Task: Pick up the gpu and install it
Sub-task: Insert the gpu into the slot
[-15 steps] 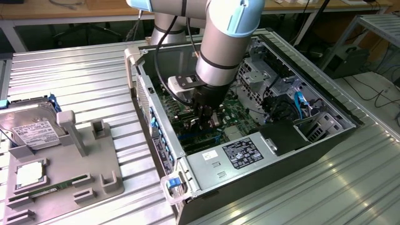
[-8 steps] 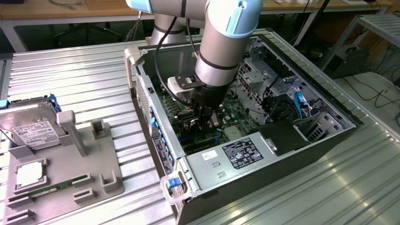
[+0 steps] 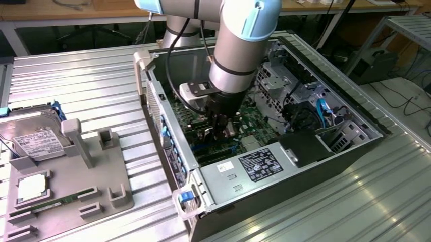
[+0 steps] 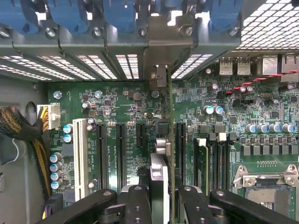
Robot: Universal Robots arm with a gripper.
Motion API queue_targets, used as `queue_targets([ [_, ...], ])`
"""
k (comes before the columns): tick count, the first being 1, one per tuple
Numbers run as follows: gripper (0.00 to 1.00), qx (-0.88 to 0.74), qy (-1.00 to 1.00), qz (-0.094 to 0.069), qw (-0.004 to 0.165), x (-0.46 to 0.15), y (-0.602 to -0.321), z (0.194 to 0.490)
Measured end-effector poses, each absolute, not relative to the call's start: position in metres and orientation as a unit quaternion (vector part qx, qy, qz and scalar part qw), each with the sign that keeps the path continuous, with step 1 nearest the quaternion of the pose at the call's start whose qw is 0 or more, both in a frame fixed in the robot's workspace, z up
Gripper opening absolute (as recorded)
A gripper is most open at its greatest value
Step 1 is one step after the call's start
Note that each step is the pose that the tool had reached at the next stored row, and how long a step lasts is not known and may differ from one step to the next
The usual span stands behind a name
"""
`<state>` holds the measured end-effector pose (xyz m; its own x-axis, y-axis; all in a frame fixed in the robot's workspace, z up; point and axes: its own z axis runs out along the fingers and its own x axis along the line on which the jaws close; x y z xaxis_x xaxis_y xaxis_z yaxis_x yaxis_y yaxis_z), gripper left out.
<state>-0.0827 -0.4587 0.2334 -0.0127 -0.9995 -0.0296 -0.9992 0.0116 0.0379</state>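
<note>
Wrist view, nearest the lens: the gripper (image 4: 161,196), black fingers (image 4: 135,205) partly closed on the gpu (image 4: 161,140), which is seen edge-on, upright, running from between the fingers up toward the slotted rear wall of the case. Card's metal end bracket (image 4: 159,77) sits at that wall, between perforated slot covers (image 4: 93,65). The lower edge of the card cannot be seen, so whether it is seated in a slot cannot be told.

Exterior view, from its left to right: grey fixture tray (image 3: 101,191) on the ribbed bench (image 3: 88,91), carrying a silver hard drive (image 3: 34,138) with white label at its far-left corner and a thin memory stick (image 3: 47,205) along its near edge. Just beside the tray, the open computer case (image 3: 202,201) lies on its side. The arm (image 3: 235,45) reaches straight down into it; gripper (image 3: 221,132) low over the green motherboard (image 3: 253,118), near the case's left wall. Power supply (image 3: 253,166) at the near end.
</note>
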Motion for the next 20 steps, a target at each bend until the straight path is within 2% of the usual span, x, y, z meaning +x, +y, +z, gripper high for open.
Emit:
queue_targets([
  [20,0.28,0.703,-0.710,-0.017,-0.004,-0.0865,-0.4587,0.2267],
])
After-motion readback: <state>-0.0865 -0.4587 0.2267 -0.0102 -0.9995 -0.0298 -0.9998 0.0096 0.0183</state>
